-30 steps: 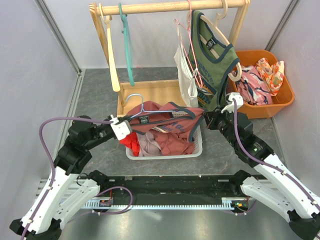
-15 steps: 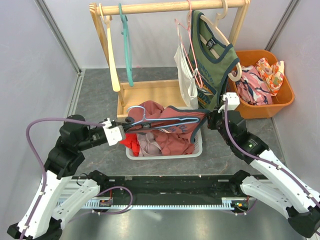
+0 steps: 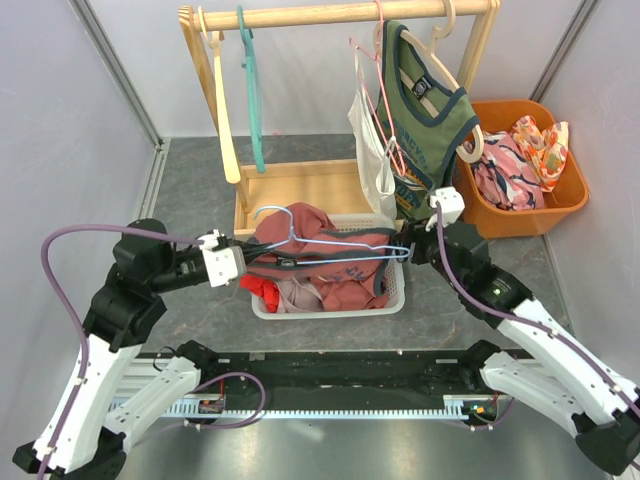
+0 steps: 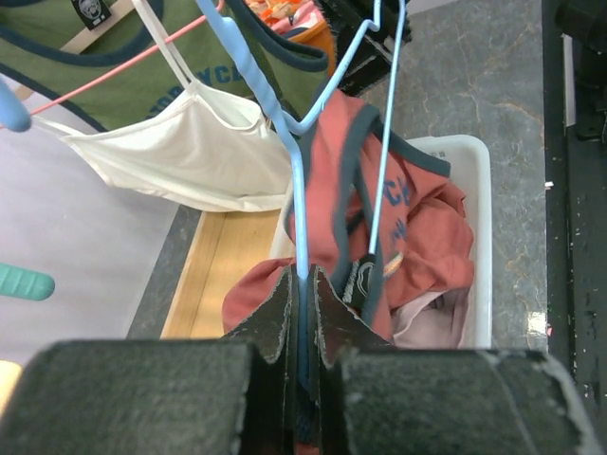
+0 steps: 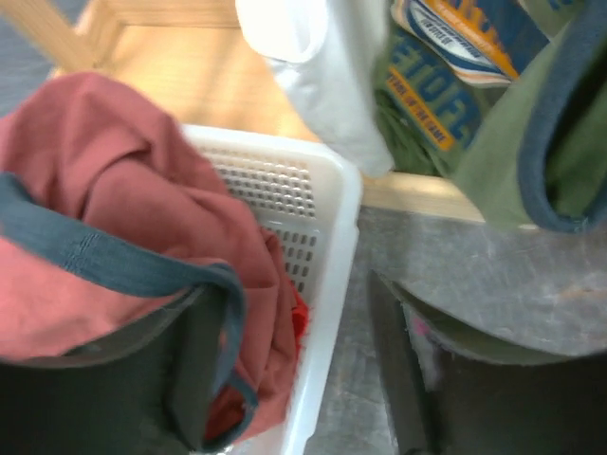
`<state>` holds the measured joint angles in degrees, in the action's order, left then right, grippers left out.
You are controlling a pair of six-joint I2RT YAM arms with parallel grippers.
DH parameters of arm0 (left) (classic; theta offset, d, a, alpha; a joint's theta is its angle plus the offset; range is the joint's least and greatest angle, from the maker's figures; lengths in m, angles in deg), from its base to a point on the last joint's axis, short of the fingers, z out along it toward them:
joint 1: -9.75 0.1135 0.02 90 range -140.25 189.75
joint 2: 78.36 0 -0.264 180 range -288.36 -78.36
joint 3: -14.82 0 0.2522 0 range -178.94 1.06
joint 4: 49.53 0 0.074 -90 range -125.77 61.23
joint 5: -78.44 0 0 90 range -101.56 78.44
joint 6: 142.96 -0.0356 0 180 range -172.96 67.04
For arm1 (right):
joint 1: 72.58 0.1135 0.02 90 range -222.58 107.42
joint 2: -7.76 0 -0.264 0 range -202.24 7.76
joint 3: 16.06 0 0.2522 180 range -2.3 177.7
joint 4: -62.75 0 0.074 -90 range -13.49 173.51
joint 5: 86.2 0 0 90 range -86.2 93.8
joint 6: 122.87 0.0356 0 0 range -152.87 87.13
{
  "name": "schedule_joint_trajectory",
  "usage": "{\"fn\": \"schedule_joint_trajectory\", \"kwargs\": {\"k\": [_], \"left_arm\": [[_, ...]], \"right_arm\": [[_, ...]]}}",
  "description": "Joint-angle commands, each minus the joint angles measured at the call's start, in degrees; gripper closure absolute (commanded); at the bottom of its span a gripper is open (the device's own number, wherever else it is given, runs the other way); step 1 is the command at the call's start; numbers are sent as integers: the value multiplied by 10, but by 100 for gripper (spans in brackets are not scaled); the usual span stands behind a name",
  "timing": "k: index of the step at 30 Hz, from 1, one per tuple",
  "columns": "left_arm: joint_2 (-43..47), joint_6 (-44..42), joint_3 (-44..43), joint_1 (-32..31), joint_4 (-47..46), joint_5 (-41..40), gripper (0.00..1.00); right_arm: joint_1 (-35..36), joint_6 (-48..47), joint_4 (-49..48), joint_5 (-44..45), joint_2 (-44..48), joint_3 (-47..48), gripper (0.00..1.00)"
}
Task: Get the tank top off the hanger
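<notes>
A red tank top [image 3: 340, 272] with dark blue trim sags into the white basket [image 3: 397, 297]. Above it lies a light blue wire hanger [image 3: 300, 238]. My left gripper [image 3: 236, 262] is shut on the hanger's left end; in the left wrist view the hanger [image 4: 302, 180] runs up from between the pressed jaws of the left gripper [image 4: 303, 284], with the tank top [image 4: 432, 223] beside it. I cannot tell whether a strap still hooks the wire. My right gripper [image 3: 415, 248] stands open at the basket's right rim; the right wrist view shows the right gripper [image 5: 294, 303] spread wide, with the tank top [image 5: 114, 209] against its left finger.
Behind the basket [image 5: 322, 237] stands a wooden rack [image 3: 340, 14] with a green top [image 3: 430, 110], a white top [image 3: 372, 140], a teal hanger [image 3: 252, 90] and a cream hanger [image 3: 222, 100]. An orange bin [image 3: 545, 210] of clothes sits at the right.
My right gripper has opened and let go of the tank top's edge. The left arm has raised the hanger a little, and the tank top still sags into the basket.
</notes>
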<state>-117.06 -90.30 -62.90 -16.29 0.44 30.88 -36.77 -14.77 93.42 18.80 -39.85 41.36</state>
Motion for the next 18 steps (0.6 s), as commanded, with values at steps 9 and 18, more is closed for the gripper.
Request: {"fn": "schedule_joint_trajectory", "kwargs": {"k": [9,18], "left_arm": [[-52,-50,-3,3,-61,-95,98],[-67,-63,-30,1,-37,-39,98]], "right_arm": [[-1,-177,28,56,135,72,20],[-2,-163,-101,-2,136,76,23]]}}
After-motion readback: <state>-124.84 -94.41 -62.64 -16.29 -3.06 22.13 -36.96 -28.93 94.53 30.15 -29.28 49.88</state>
